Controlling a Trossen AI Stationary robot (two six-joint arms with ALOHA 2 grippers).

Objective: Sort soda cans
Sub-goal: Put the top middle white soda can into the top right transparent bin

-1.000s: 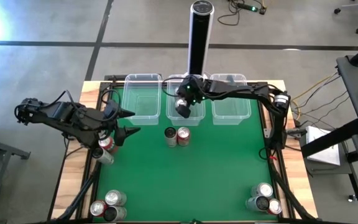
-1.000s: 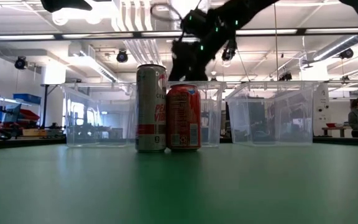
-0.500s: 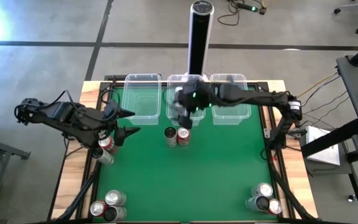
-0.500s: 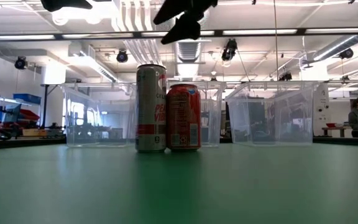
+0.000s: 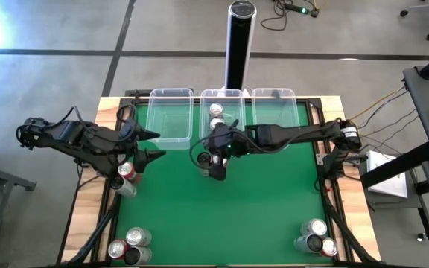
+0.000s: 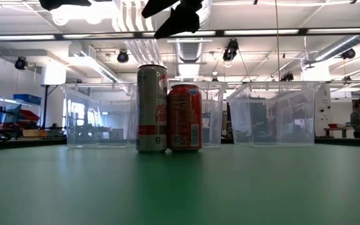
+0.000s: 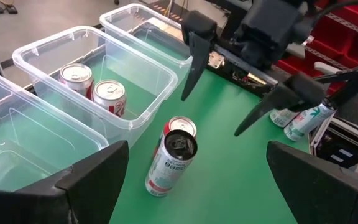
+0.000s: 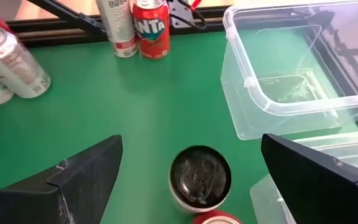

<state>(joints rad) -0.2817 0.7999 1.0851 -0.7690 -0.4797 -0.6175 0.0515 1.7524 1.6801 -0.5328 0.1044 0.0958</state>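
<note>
Right gripper (image 5: 216, 159), fingers spread wide and empty, hangs over the two centre cans (image 5: 204, 160), two more cans (image 7: 94, 87) sit in the middle tub (image 5: 222, 94); left gripper (image 5: 155, 146), also wide, waits at the table's left.

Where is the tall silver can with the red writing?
In the low view the tall silver can stands mid-table, touching the shorter red can on its right, in front of the middle clear tub.
</note>
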